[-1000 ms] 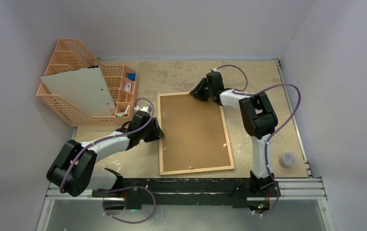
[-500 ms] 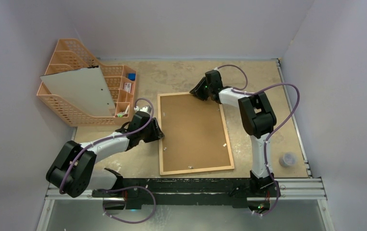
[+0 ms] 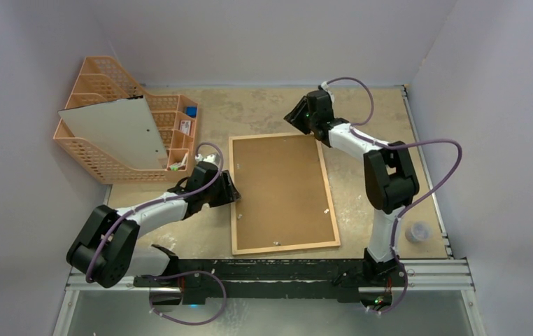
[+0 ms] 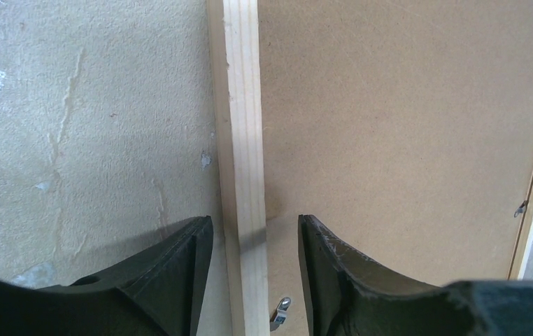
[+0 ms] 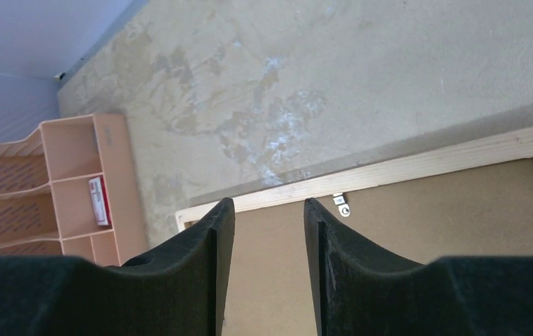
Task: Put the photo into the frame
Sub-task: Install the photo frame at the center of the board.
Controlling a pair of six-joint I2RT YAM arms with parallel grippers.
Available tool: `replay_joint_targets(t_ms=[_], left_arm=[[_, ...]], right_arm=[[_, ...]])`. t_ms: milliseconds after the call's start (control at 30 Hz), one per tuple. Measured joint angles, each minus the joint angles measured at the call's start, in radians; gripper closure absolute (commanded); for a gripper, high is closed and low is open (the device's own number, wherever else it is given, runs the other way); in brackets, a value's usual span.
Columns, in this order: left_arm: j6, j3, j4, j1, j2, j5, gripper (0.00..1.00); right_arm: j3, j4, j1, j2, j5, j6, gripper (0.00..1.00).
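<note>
The frame lies in the middle of the worktop with its brown backing board facing up. The left pincer sits low at the frame's left edge. The right pincer hangs just beyond the far edge. At far left an orange organizer holds a leaning pale grey sheet. A small clear cup stands at near right.

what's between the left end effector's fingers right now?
The frame's light-wood side rail; the left end effector straddles it with gaps either side. Left wrist view.
</note>
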Motion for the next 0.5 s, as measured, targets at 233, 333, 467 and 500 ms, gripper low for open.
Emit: replay_joint_targets(t_ms=[233,333,467,500], left_arm=[[0.000,0.000,-0.026,0.000,-0.016,-0.014,0.49],[0.000,0.000,-0.046,0.000,-0.037,-0.029,0.54],[-0.001,0.000,-0.049,0.000,-0.070,-0.053,0.61],[-0.001,0.000,-0.048,0.000,-0.074,-0.058,0.62]], right_arm=[[-0.040,0.034,0.002,-0.019,-0.073,-0.047,0.55],[-0.069,0.034,0.017,-0.015,-0.132,-0.063,0.57],[-0.069,0.051,0.080,0.003,-0.207,-0.067,0.59],[-0.069,0.064,0.102,0.010,-0.224,-0.063,0.59]])
